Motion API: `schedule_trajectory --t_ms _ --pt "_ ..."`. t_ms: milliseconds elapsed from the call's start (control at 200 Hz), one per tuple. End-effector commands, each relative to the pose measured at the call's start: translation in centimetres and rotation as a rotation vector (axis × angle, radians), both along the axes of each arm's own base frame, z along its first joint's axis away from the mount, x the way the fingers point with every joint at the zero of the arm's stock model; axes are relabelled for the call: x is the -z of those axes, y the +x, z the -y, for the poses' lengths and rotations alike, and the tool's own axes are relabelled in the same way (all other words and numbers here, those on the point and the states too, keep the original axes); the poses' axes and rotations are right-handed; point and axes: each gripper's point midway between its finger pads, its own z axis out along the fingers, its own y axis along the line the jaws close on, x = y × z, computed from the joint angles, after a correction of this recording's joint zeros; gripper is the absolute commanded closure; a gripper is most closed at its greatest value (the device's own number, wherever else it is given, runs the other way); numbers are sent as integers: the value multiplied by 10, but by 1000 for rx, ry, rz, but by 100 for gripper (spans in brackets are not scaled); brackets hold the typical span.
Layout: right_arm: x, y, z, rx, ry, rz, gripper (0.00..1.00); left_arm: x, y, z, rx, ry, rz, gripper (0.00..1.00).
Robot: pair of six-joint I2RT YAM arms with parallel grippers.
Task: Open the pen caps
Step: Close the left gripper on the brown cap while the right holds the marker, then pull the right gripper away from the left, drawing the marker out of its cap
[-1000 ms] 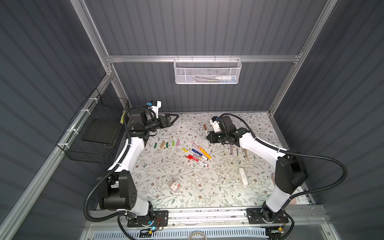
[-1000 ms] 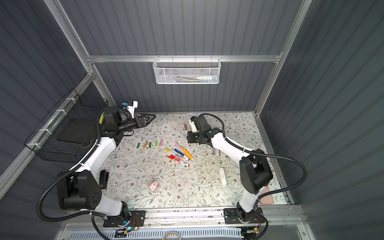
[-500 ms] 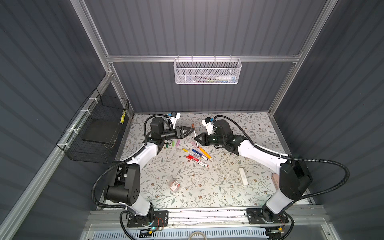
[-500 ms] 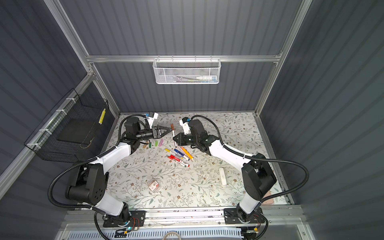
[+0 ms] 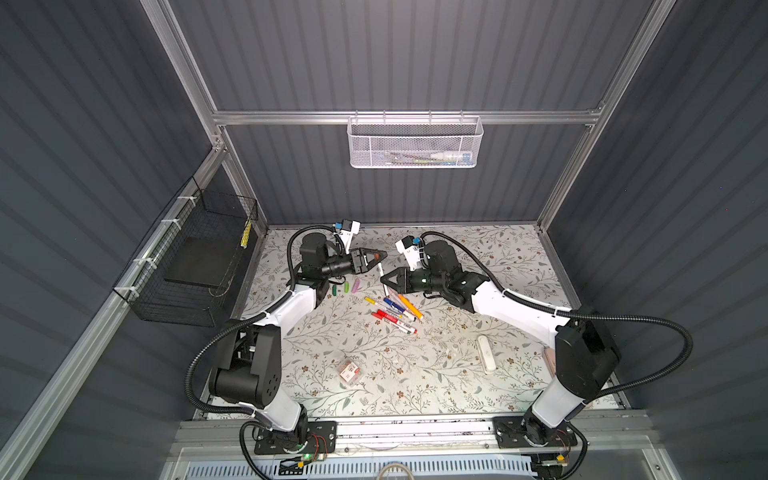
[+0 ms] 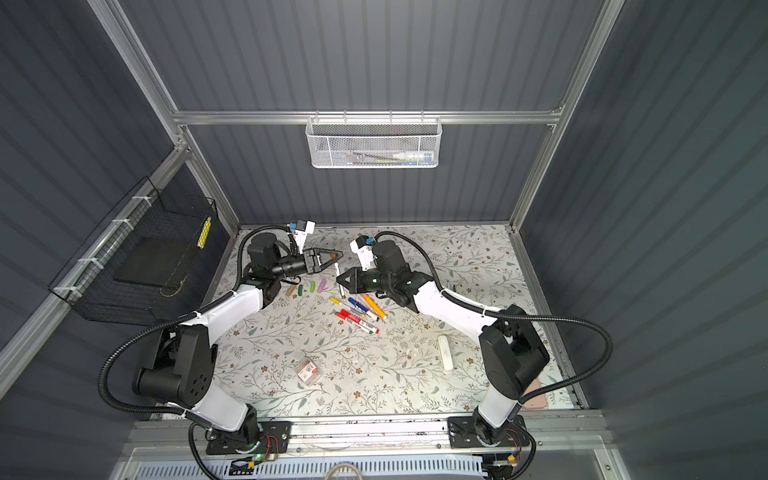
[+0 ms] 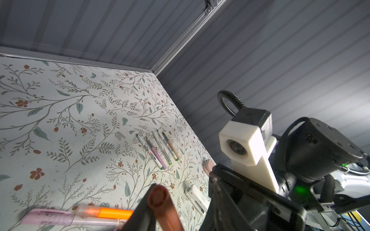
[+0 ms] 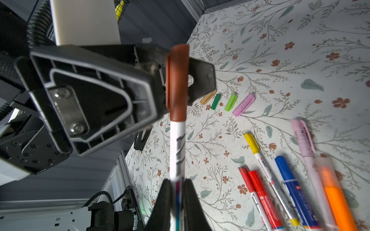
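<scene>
My right gripper (image 8: 177, 184) is shut on the white body of a pen (image 8: 176, 144) and holds it above the table's middle. The pen's brown cap (image 8: 177, 80) lies between the jaws of my left gripper (image 7: 182, 182). The cap (image 7: 160, 200) rests against one finger, and a gap shows to the other finger. In both top views the two grippers meet tip to tip (image 5: 384, 266) (image 6: 338, 266). Loose tan (image 8: 208, 97), green (image 8: 215, 101), light green (image 8: 230, 102) and pink (image 8: 243, 104) caps lie in a row on the mat.
Several capped pens (image 5: 392, 309) lie under the grippers, and several uncapped ones (image 7: 158, 150) lie farther right. A white oblong case (image 5: 486, 354) and a small packet (image 5: 350, 371) lie nearer the front. A wire basket (image 5: 195, 266) hangs on the left wall.
Both arms swung in from the sides to meet over the middle. The right gripper brought the pen along. The left gripper's jaws narrowed around the brown cap.
</scene>
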Motion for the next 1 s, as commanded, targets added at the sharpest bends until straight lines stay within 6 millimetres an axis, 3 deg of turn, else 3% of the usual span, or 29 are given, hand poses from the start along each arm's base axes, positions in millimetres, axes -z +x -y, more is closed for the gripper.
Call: schedule_trajectory --t_ms 0,180,295,415,525,645,750,956,996 --pt "2 0 -4 -12 0 -2 99 -6 0 1 12 2 24 59" --pt "5 -1 -5 -18 -6 -9 99 -2 5 0 -8 22 -8 69" --pt "6 1 -5 -8 -20 -6 98 -4 6 0 -12 18 -4 85" --pt "5 -1 -7 -14 -30 5 83 -3 6 -1 -16 16 -10 95" --pt "7 3 -11 -14 -59 12 70 -4 6 -1 -18 11 -11 97" --pt "6 9 -15 -11 -63 23 67 -4 4 -1 -14 10 -12 96" --pt "8 14 -20 -11 -74 21 72 -3 4 -1 -19 14 -8 97" --pt "12 16 -21 -4 -80 13 99 -1 5 -3 -31 26 -3 99" --pt "16 14 -19 4 -86 1 100 0 7 -4 -40 35 -11 100"
